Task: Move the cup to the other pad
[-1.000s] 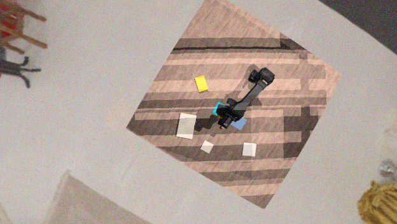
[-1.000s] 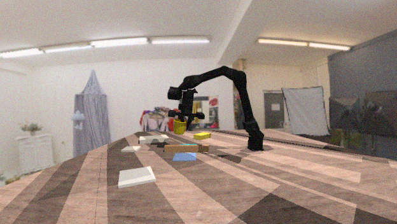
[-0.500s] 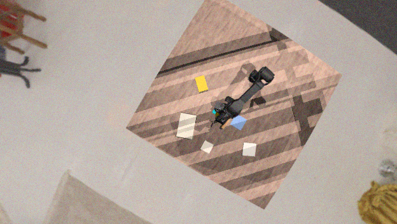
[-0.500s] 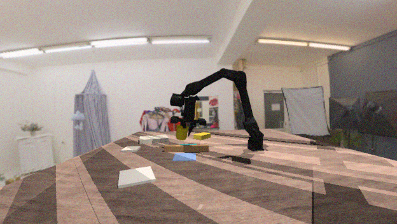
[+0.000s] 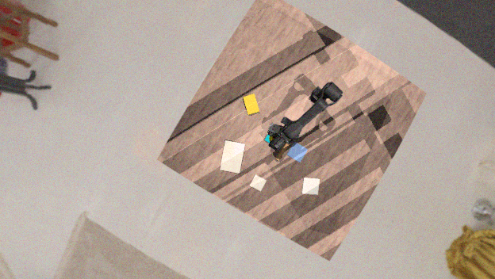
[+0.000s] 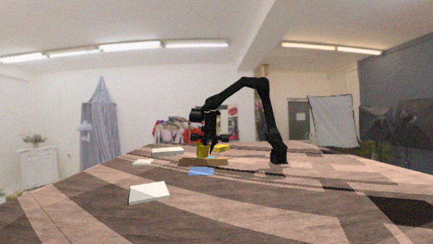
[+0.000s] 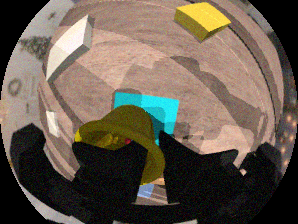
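Apparently at set-down beside or over the cyan pad (image 5: pixel 267 139) (image 6: pixel 211 157) (image 7: pixel 169 106), with gripper (image 5: pixel 276 143) (image 6: pixel 209 148) (image 7: pixel 154 133) nearly closed, pinching the yellow cup (image 5: pixel 270 139) (image 6: pixel 202 151) (image 7: pixel 127 116); lower level, then release.

Striped, wood-grained tabletop (image 5: pixel 341 158) (image 6: pixel 243 208) (image 7: pixel 145 65), matt-looking.

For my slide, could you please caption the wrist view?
Gripper clamped on the yellow cup's wall, cyan pad beyond.

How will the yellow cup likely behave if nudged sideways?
The yellow cup would probably tip rather than slide, being upright and open-topped. Its smooth round wall suggests rolling once over. The marbles inside could likely spill through the wide mouth.
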Robot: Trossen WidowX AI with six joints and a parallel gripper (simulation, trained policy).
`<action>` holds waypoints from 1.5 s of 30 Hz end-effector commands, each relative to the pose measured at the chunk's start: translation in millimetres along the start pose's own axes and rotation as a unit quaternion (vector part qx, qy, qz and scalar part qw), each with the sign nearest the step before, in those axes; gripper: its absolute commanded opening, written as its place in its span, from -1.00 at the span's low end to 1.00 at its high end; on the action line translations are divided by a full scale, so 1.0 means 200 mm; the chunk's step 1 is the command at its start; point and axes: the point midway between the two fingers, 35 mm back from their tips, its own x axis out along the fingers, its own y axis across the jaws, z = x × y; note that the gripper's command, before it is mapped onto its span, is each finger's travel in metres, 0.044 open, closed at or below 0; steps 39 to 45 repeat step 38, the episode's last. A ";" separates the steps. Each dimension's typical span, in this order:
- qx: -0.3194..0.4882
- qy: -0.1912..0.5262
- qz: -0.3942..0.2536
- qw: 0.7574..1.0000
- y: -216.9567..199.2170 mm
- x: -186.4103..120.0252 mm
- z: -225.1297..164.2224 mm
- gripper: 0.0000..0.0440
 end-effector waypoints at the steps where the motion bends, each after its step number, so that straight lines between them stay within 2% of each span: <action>1: 0.008 -0.001 -0.001 1.000 -0.02 0.03 0.01 -0.65; 6: 0.018 -0.003 0.027 0.999 0.01 0.00 0.04 -0.22; 16: 0.025 0.005 0.060 0.998 0.00 -0.09 0.06 -0.14; 28: 0.039 0.009 0.093 0.995 -0.04 -0.25 0.09 0.13; 33: 0.043 0.004 0.114 0.993 -0.04 -0.35 0.12 0.37; 38: 0.051 0.000 0.125 0.991 -0.04 -0.42 0.16 0.85; 45: 0.051 0.000 0.125 0.991 -0.04 -0.42 0.16 0.85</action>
